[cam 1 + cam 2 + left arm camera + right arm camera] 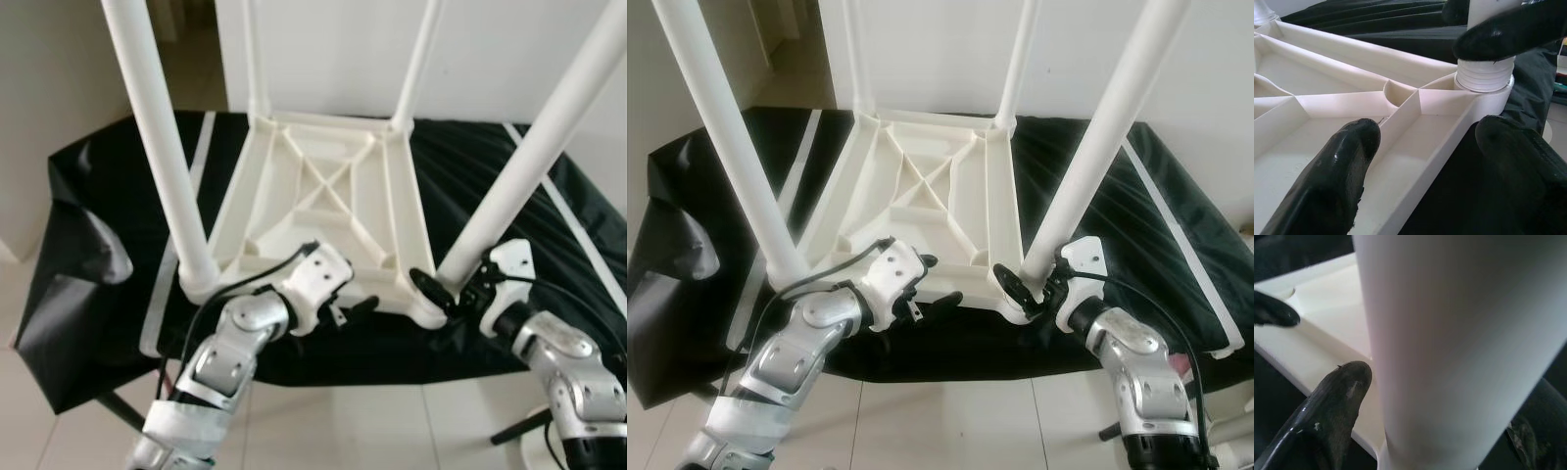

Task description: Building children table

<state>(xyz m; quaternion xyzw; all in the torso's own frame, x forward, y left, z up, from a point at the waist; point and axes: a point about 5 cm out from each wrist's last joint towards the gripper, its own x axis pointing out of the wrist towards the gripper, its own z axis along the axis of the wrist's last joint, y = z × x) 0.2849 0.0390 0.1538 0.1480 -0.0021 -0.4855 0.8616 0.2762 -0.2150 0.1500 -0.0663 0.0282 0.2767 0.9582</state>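
Nearest you, your left gripper (345,308) sat at the front rim of the upturned white table top (323,201), its fingers (1342,166) spread wide on either side of that rim wall and gripping nothing. Just to its right, your right gripper (446,294) was open around the base of the near right leg (529,162), a black finger (1334,404) on each side of the tube just above its threaded collar (1484,78). The table lay underside up on a black sheet (88,225), ribs showing, with the near left leg (162,157) and two far legs (416,64) standing in their sockets beyond. You should have judged the plastic light, stiff and smooth enough to slip; holding low on the leg, close to the socket, looked the surest grip for turning it.
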